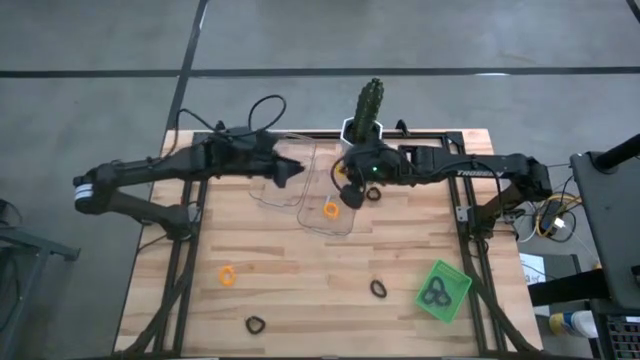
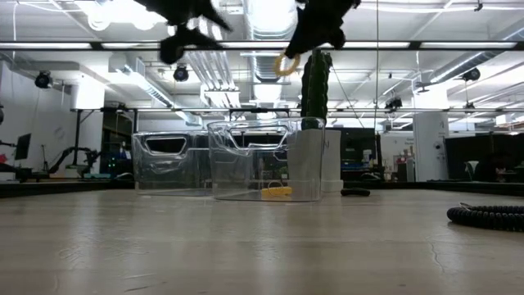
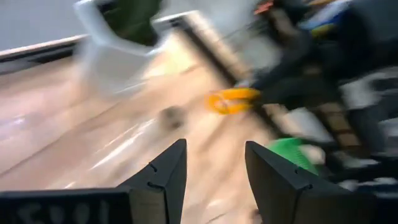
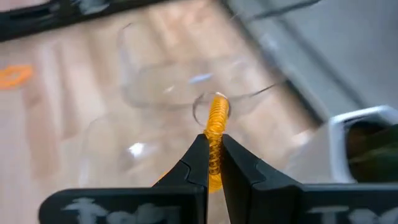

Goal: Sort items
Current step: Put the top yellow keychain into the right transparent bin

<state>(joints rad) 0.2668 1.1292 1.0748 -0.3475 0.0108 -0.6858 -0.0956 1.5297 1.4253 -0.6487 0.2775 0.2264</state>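
Overhead, the right end effector (image 1: 351, 193) hangs just beside the near edge of the cactus (image 1: 367, 106) in its white pot (image 1: 349, 131), at the far right corner of the right clear tray (image 1: 345, 222), in which an orange loop (image 1: 330, 210) already lies. The left end effector (image 1: 292, 173) sits above the left clear tray (image 1: 262, 192), its fingers apart and carrying nothing. On the bare counter (image 1: 300, 280), another orange loop (image 1: 228, 274) lies toward the left, a black loop (image 1: 255, 324) near the front edge, a second black loop (image 1: 378, 288) in the middle right, and a third (image 1: 373, 194) close by the right end effector. The green tray (image 1: 455, 291) near the front right holds dark loops (image 1: 434, 293). From counter height, both arms hang high at the top of the frame; an orange ring (image 2: 284, 65) dangles from the right end effector (image 2: 315, 37) above the clear trays (image 2: 229, 160), beside the cactus (image 2: 315, 86), while an orange loop (image 2: 276, 192) rests on the tray floor and a black loop (image 2: 485, 215) lies at the right. The left wrist camera shows its two fingers (image 3: 163, 177) spread with nothing between them, and, blurred beyond, the orange ring (image 3: 233, 100) carried by the other arm. The right wrist camera shows the fingers (image 4: 196, 163) pinched nearly together on the orange ring (image 4: 216, 127), which stands up from the tips above the clear tray (image 4: 155, 93); a further orange loop (image 4: 15, 75) lies on the wood well off.
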